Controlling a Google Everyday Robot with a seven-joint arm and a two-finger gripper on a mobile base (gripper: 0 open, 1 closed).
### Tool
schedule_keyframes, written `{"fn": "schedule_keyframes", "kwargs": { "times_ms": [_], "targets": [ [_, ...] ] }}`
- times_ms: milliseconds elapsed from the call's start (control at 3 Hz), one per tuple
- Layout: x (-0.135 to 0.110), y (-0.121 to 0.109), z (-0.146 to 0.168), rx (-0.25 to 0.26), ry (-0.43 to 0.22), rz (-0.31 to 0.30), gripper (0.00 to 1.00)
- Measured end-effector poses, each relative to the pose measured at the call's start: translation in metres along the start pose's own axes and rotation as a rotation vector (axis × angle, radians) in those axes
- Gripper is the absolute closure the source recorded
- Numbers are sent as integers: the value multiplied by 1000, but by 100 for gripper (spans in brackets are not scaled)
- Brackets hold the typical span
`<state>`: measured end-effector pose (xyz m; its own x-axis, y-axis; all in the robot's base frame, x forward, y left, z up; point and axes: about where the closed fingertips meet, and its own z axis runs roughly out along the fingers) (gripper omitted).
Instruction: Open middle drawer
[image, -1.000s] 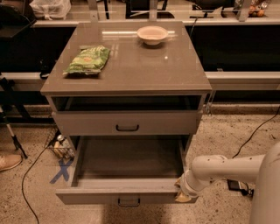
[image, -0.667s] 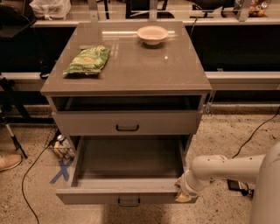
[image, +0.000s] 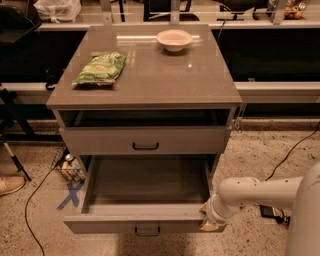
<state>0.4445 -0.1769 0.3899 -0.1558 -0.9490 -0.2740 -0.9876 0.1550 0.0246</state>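
Observation:
The middle drawer (image: 115, 223) of the grey-beige cabinet (image: 150, 85) stands pulled far out, and its inside looks empty. Its small black bar handle (image: 147, 231) shows at the centre of the front, near the bottom edge of the view. My gripper (image: 207, 223) is at the drawer's front right corner, against the end of the drawer front, on the white arm (image: 260, 195) that comes in from the right. Above it, the thinner top drawer (image: 145, 140) with its own black handle sits nearly shut. The bottom drawer is hidden beneath the open one.
A green snack bag (image: 100, 69) and a white bowl (image: 174, 39) sit on the cabinet top. Left of the cabinet are bottles (image: 70, 169), blue X tape (image: 70, 195), a cable and a shoe (image: 10, 185). A black cable (image: 295, 150) runs over the floor at right.

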Motion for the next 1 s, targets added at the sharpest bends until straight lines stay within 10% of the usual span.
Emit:
{"fn": "schedule_keyframes", "kwargs": {
  "times_ms": [333, 1000],
  "targets": [
    [0, 0, 0, 0, 0, 0, 12],
    [4, 0, -11, 10, -25, -12, 0]
  ]
}}
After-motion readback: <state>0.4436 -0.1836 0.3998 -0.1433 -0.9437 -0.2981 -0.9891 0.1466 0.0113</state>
